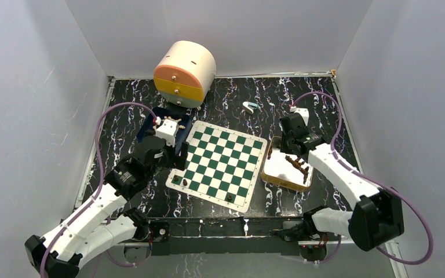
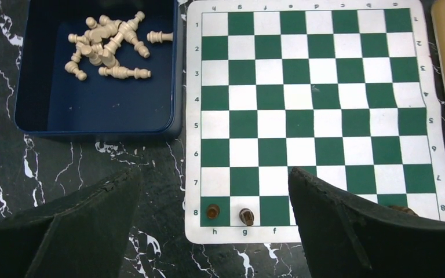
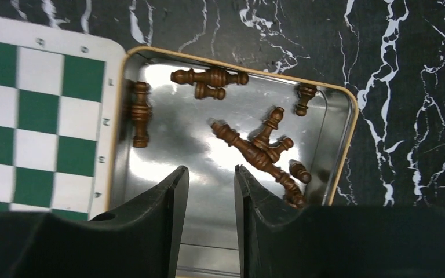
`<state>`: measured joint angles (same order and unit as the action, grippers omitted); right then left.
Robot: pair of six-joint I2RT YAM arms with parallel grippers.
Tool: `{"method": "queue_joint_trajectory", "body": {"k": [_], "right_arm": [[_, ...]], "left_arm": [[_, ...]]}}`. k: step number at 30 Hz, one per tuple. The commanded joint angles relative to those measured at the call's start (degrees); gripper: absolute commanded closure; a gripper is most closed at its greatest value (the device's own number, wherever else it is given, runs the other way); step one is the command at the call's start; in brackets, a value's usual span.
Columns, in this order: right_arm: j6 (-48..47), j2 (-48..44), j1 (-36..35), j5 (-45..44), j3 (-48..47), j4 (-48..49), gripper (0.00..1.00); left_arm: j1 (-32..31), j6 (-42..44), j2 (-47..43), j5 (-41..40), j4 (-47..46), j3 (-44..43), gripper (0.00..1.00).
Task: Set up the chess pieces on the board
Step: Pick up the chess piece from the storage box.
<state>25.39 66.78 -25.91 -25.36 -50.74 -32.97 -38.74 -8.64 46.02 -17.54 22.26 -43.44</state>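
The green and white board (image 1: 226, 165) lies mid-table. Three dark pieces stand on its near row: two at the left corner (image 1: 180, 181), on h8 (image 2: 212, 212) and g8 (image 2: 246, 217), and one further right (image 1: 229, 197). Pale pieces (image 2: 107, 46) lie heaped in a blue box (image 2: 92, 116). Dark pieces (image 3: 255, 145) lie in a metal tin (image 3: 347, 116). My left gripper (image 2: 214, 171) is wide open and empty above the board's near-left corner. My right gripper (image 3: 210, 169) is open with a narrow gap, empty, over the tin floor.
A round cream, orange and yellow drawer unit (image 1: 184, 72) stands at the back. A small white and blue object (image 1: 249, 106) lies behind the board. The blue box (image 1: 168, 121) is left of the board, the tin (image 1: 278, 174) right of it. White walls enclose the table.
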Motion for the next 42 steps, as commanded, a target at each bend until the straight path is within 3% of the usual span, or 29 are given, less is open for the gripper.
{"method": "queue_joint_trajectory", "body": {"k": [1,5,13,17,35,39,42], "right_arm": [[-7.10,5.42,1.67,-1.76,-0.99,-1.95,0.59],[-12.37,9.47,1.92,-2.48,-0.72,-1.45,0.60],[-24.50,11.94,4.18,8.88,0.72,3.20,0.58],[-29.27,15.43,4.90,10.51,-0.06,3.78,0.60],[-34.33,22.15,8.00,14.93,-0.94,7.94,0.60],[-34.53,22.75,7.98,15.10,-1.10,7.60,0.65],[-34.62,22.37,7.98,14.38,-1.65,6.66,0.74]], "left_arm": [[-0.17,3.48,-2.68,3.37,-0.16,-1.38,0.05],[-0.19,3.96,-4.84,3.07,-0.14,-0.95,0.06],[-0.18,4.24,-6.67,1.95,-0.91,-0.30,0.06],[-0.17,4.29,-6.56,1.65,-0.73,-0.26,0.06],[-0.16,4.51,-6.70,1.28,-0.60,-0.42,0.07],[-0.14,4.60,-7.05,1.02,-0.64,-0.23,0.07],[-0.18,4.53,-7.23,0.53,-0.64,-0.14,0.07]]}}
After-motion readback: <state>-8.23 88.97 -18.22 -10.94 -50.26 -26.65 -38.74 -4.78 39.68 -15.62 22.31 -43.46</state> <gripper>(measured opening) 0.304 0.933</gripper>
